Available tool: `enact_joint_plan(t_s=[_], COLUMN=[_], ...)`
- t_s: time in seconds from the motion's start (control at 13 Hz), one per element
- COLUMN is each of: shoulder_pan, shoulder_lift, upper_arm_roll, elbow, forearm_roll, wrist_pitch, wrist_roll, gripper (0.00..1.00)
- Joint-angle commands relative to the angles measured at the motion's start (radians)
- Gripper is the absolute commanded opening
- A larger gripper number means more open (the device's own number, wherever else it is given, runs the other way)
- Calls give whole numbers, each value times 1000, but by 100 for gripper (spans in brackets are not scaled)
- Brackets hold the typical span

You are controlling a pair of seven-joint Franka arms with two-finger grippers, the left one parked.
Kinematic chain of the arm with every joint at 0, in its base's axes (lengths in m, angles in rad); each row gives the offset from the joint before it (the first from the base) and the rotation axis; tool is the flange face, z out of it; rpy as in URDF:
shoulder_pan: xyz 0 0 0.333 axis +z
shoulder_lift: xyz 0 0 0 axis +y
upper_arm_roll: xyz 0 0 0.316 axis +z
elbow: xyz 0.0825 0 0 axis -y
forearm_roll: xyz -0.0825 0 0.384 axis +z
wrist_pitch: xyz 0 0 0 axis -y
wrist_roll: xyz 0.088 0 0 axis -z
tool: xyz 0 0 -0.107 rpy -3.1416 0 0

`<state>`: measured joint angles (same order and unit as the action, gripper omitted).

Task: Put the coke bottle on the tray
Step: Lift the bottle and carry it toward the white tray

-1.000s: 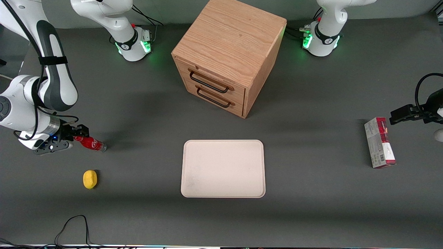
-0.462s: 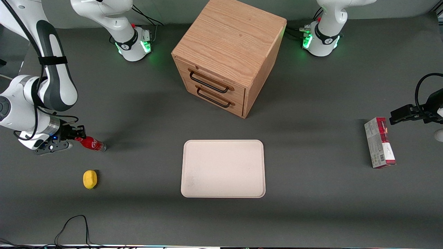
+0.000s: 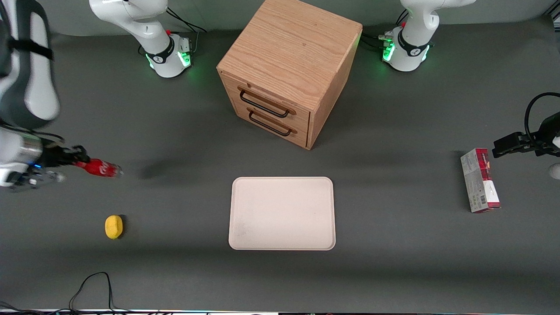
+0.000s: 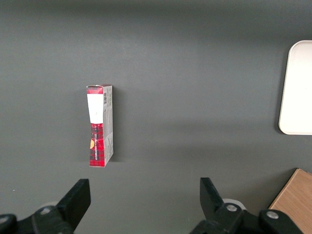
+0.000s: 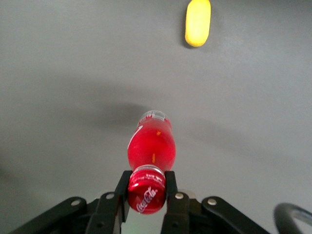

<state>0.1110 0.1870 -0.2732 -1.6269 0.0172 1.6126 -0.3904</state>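
Observation:
My right gripper (image 3: 78,162) is shut on the red cap of the coke bottle (image 3: 99,168) at the working arm's end of the table, holding it nearly upright above the grey tabletop. In the right wrist view the two black fingers (image 5: 123,187) clamp the cap, with the gripper (image 5: 146,189) closed around it and the coke bottle (image 5: 151,146) pointing away, its shadow on the table below. The cream-white tray (image 3: 282,213) lies flat near the table's middle, in front of the drawer cabinet, with nothing on it.
A yellow lemon-like object (image 3: 113,227) lies nearer the front camera than the bottle; the same lemon-like object (image 5: 198,23) shows in the wrist view. A wooden two-drawer cabinet (image 3: 288,70) stands farther back. A red-and-grey carton (image 3: 479,180) lies toward the parked arm's end.
The right gripper has lifted the coke bottle off the table and drawn it outward toward the working arm's end; the arm is blurred with motion.

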Motion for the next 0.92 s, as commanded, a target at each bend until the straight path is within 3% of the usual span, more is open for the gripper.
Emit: enact_joint_plan(t_s=[0.0,0.38,0.62,0.85], shoulder_pan=[1,5,68,180], shoulder_lift=[16,28,60,205], upper_arm_roll=[-3,5,23,37], elbow=[234,358,366,519], forearm_roll=[12,10,12,47], wrist_pitch=[-227,-361,-359,-359], wrist_roll=[5,60,169,399], gripper=[0,0,0,0])
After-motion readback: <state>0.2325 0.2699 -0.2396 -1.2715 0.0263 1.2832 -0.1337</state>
